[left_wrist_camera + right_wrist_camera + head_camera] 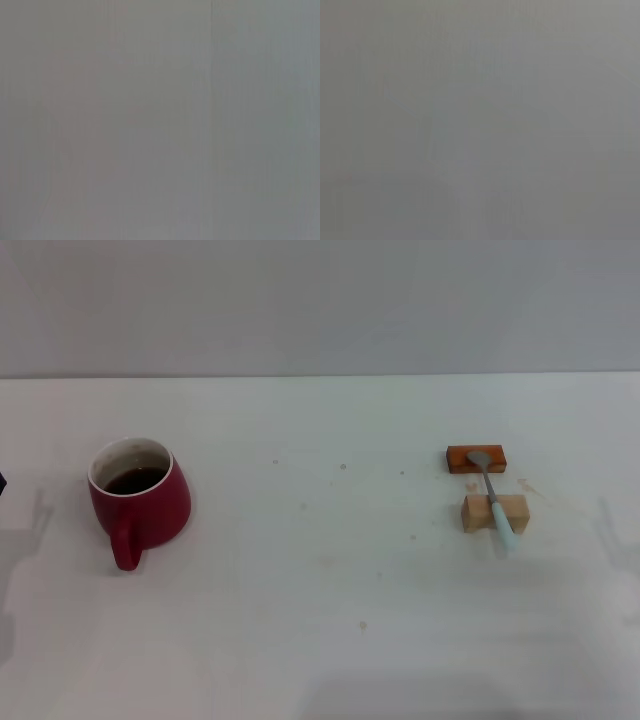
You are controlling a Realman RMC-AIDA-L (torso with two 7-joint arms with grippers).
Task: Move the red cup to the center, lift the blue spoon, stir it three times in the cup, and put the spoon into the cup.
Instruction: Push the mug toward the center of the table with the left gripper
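The rounded dark-red ceramic mug (140, 502) stands upright at the left of the white bench (320, 600), handle toward the near edge, with dark liquid inside. Well apart, on the right, the slim spoon with a grey metal bowl and pale-blue handle (493, 498) lies across two small blocks — an orange-brown one (460, 458) and a pale wooden one (513, 510). Neither arm's fingers appear in any view — both wrist views show only blank grey.

- Only a dark sliver of the left gripper shows at the left edge of the head view.
- Left wrist view: a blank grey field, no fingers visible.
- Right wrist view: the same, no fingers visible.
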